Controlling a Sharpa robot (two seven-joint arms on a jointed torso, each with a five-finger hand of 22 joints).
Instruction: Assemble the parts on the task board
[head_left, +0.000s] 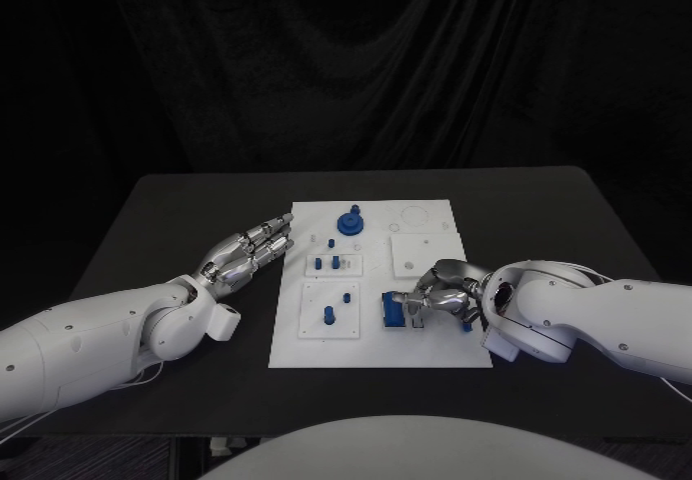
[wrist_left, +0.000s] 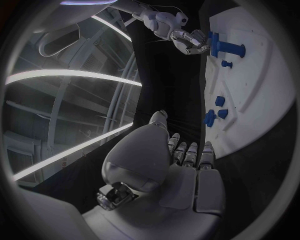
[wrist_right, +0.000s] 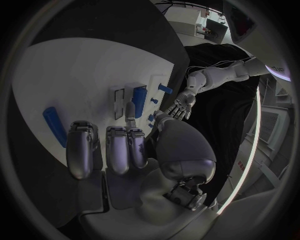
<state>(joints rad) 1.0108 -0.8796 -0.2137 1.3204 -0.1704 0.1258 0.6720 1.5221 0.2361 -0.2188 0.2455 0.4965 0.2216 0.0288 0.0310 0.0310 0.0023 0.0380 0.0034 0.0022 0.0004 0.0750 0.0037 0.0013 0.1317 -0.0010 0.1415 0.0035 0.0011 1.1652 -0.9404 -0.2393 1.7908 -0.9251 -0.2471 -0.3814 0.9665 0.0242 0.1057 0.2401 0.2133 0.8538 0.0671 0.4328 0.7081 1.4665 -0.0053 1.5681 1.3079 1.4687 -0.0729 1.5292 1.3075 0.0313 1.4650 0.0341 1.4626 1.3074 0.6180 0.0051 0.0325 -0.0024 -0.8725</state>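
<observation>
Right silver hand is held above the white rectangular task board near its near right corner, fingers curled against a blue block-shaped part — whether it actually grips the part cannot be told. Left silver hand hovers over the black table just beside the board's left edge, fingers straight and together, holding nothing. Small blue pegs stand mid-board; a blue round knob-like part sits near the far edge.

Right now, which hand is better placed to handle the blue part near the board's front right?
Right. The right hand is already over the task board, at that blue part. The left hand hovers open beside the board's left edge.
</observation>
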